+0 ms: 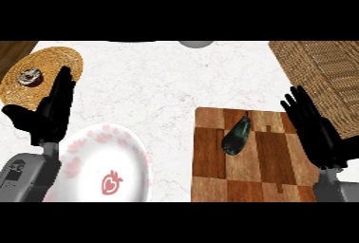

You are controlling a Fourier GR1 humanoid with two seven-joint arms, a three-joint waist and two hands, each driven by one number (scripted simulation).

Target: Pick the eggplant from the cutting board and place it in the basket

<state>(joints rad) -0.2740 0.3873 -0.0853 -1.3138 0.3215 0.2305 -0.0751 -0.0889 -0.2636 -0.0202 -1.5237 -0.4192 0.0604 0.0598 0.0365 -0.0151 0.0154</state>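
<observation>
The small, dark, elongated eggplant lies slanted on the upper middle of the checkered brown wooden cutting board. The black right hand hangs over the board's right edge, fingers straight and spread, holding nothing. The woven wicker basket sits just beyond the board's upper right corner. The rounded eggplant would likely roll away if the fingers close off-centre, or it could clip the basket's rim. The black left hand rests open, well left of the board.

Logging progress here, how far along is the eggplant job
Nothing looks done: the eggplant lies on the cutting board. Neither hand holds anything; the right hand is open to its right, the left hand open at the view's left. Left to do: grasping it and placing it in the basket.
</observation>
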